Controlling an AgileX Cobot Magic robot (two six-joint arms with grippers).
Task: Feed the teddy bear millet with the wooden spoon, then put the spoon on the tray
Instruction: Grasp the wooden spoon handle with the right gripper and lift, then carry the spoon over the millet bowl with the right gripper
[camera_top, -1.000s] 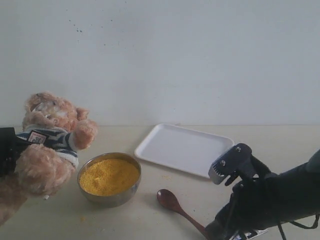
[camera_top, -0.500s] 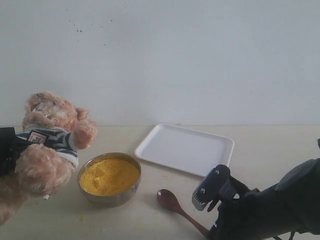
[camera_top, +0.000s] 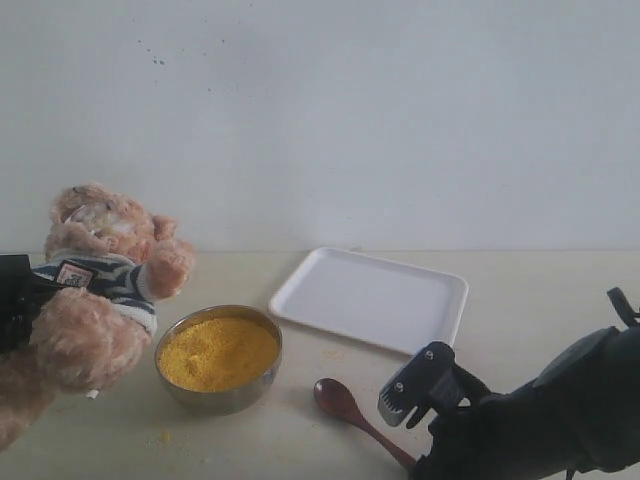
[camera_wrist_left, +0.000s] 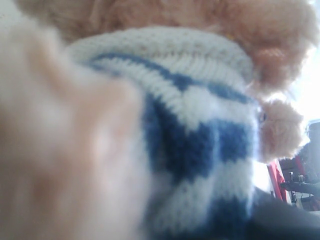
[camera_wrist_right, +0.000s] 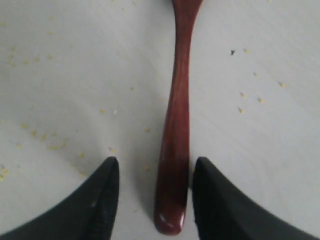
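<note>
Beside the millet (camera_top: 218, 352) bowl, we line up on the wooden spoon (camera_wrist_right: 176, 125).

We have the right claw (camera_wrist_right: 152, 195) spread, fingers either side of the handle end, spoon flat on the bench (camera_top: 520, 290) between bowl and claw, tray (camera_top: 370, 297) behind it. Picking up is the step in hand; next we should close and lift. Our left claw's grip on the teddy bear (camera_top: 95, 280) cannot be told.

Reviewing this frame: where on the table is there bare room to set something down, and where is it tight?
The tray shows nothing lying on it. Tabletop is bare right of the tray up to the frame edge, and behind the teddy bear. Tight: the metal bowl of millet beside the bear, and the wooden spoon straddled by the right gripper.
</note>
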